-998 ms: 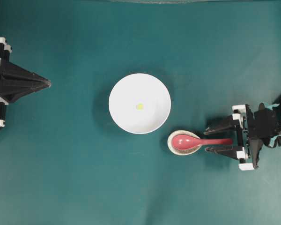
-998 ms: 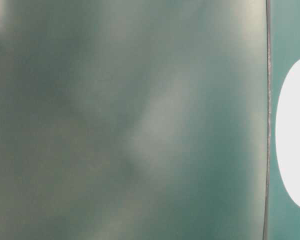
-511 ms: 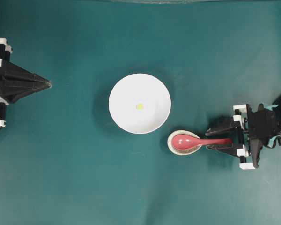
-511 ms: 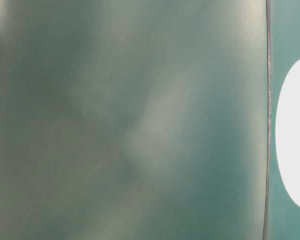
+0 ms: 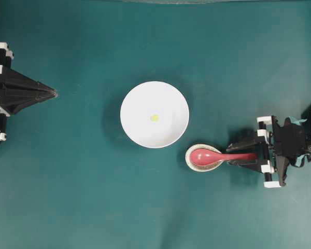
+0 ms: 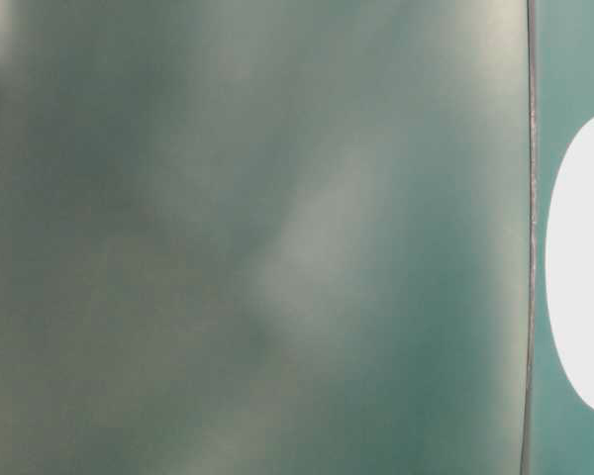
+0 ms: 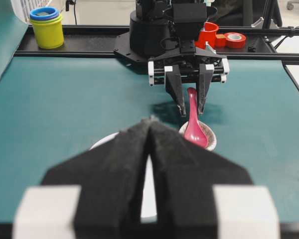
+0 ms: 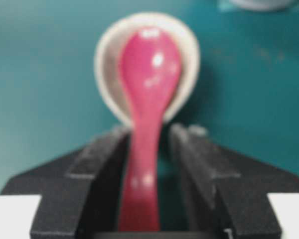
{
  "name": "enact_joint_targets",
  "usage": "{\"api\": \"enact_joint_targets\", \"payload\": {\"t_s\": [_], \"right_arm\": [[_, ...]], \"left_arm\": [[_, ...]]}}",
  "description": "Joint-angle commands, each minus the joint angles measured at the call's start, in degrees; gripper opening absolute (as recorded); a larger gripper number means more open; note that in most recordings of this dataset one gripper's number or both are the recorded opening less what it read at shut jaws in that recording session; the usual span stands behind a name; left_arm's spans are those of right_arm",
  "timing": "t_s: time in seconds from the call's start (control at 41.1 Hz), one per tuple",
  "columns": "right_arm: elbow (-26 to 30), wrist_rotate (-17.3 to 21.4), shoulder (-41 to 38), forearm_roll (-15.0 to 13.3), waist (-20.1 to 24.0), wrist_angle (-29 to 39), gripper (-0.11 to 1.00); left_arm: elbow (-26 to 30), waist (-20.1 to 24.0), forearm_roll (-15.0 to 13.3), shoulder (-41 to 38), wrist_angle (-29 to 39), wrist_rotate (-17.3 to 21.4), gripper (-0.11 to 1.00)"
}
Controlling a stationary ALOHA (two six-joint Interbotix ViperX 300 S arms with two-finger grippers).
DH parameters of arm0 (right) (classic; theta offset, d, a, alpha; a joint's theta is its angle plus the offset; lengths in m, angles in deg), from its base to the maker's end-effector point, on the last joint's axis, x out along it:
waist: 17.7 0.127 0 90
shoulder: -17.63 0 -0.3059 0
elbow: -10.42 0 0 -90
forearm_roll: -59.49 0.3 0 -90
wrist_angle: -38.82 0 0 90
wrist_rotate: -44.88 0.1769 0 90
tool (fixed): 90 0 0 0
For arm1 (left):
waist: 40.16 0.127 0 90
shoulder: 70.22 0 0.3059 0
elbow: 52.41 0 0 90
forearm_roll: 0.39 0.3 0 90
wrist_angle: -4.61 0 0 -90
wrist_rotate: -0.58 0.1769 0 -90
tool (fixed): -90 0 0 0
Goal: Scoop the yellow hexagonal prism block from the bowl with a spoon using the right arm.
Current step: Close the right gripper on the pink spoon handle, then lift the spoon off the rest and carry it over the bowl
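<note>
Since a second ago the right gripper [image 5: 242, 154] has narrowed its jaws around the spoon [image 5: 217, 156] handle, everything else on the table sits exactly where it was. From the right wrist view the fingers [image 8: 107, 164] now sit just beside the handle on both sides, one side looks like it's touching and there's still a sliver of gap on the other, so I'd call it partly closed and not clamped yet, no real hold on it. Spoon's scoop is still lying in the little speckled spoon rest [image 5: 188, 154], handle sticking out toward the arm. Just up and to the left of that is the white bowl [image 5: 135, 93], near the rest but not touching, and the tiny yellow block [image 5: 154, 118] sits about in the middle of it. Way over on the other side the left gripper [image 5: 53, 93] is pinched shut on nothing, pointing at the bowl from well apart. So this is the grab-the-spoon step, scooping hasn't started. Next it needs to finish squeezing so the handle can't twist, lift the scoop clear of the rest, then bring it over the bowl rim and dip under that block, which is small enough to skid away
</note>
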Motion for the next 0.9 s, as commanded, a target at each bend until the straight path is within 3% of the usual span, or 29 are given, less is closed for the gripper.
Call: {"api": "enact_joint_targets", "payload": {"t_s": [0.0, 0.657, 0.877], "right_arm": [[0.35, -0.18, 0.53, -0.18, 0.18, -0.26, 0.45], [0.88, -0.88, 0.53, -0.26, 0.18, -0.26, 0.25], [0.97, -0.88, 3.52, -0.26, 0.18, -0.18, 0.25]], "left_arm": [[1.41, 0.18, 0.18, -0.53, -0.26, 0.09, 0.0], [1.41, 0.18, 0.18, -0.53, 0.09, 0.09, 0.0], [1.49, 0.18, 0.18, -0.44, 0.18, 0.0, 0.0]]}}
